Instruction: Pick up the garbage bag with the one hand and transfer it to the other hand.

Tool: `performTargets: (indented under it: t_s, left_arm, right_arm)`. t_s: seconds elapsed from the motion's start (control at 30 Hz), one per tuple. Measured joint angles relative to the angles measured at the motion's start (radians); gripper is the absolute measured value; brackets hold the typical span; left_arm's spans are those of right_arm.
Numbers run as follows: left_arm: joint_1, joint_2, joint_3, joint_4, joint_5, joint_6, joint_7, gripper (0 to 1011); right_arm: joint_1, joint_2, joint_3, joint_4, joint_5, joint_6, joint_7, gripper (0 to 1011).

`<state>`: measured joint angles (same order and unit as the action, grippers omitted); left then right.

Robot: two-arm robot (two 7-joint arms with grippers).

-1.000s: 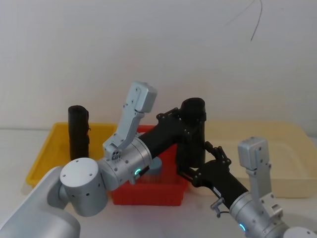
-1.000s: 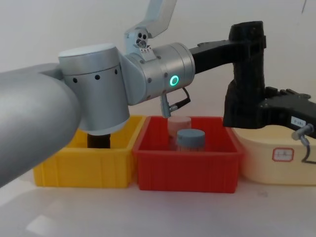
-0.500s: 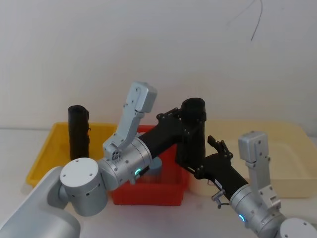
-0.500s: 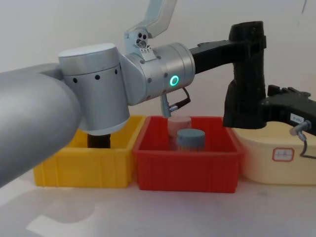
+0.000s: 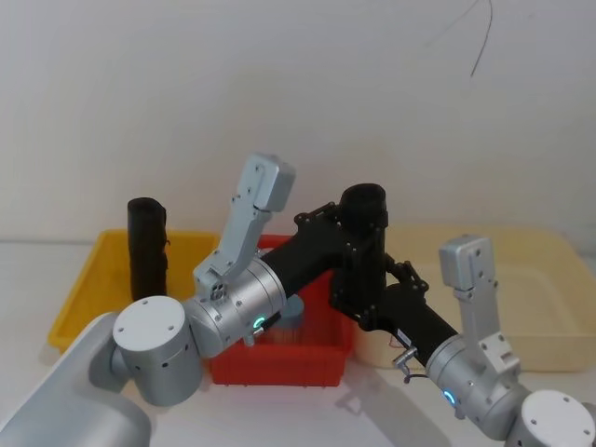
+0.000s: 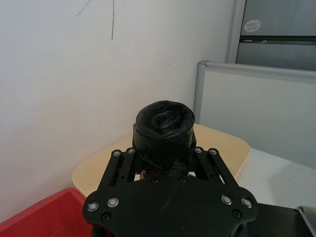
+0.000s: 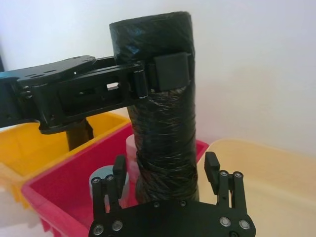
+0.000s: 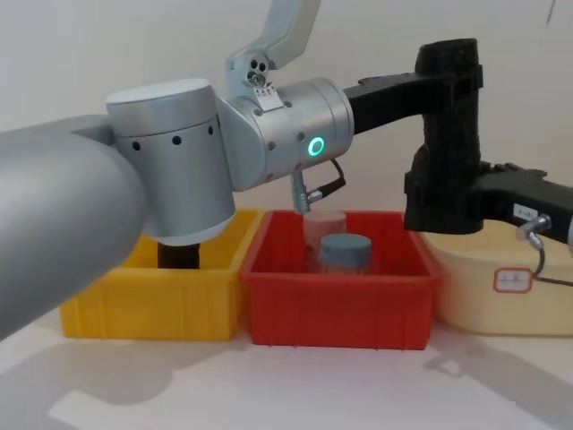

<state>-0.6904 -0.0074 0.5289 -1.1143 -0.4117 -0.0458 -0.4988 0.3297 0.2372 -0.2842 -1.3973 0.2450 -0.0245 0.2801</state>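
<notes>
The left gripper [image 8: 450, 87] clamps the garbage bag [image 8: 446, 175]; right gripper's [image 7: 165, 170] label [image 8: 523, 212] illegible

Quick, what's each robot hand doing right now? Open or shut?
Left gripper: shut on the garbage bag, near its top.
Right gripper: open, fingers either side of the bag's lower part, not yet gripping.

Left gripper [image 5: 361, 226] raised forward, jaws clamped; right gripper [image 7: 166, 167] just below it, fingers [image 7: 212, 168] spread wide
</notes>
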Motion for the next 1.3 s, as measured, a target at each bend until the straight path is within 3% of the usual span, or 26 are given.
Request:
performTargets:
  t_s: [0.23,0.53,0.63,0.8,1.3]
  left_arm:
    - [0.000,0.000,0.000,0.000,0.000,0.000,0.000,445]
    - [0.000,0.000,0.000,0.000,0.000,0.000,0.000,445]
    - [0.000,0.000,0.000,0.000,0.000,0.000,0.000,445]
    - [0.000,0.000,0.000,0.000,0.000,0.000,0.000,446]
    - [0.000,0.000,0.000,0.000,0.000,0.000,0.000,881]
  right_arm:
    - [0.018,-0.002,-0.007,0.014,0.014,0.027,0.022,842]
    - [0.028,-0.004,-0.010,0.023,0.030,0.037,0.030,557]
    - [0.029,-0.005,-0.010,0.024,0.032,0.037,0.031,506]
    - [0.030,-0.006,-0.009,0.025,0.033,0.037,0.030,506]
    - [0.021,-0.015,0.017,0.022,0.045,0.031,0.013,506]
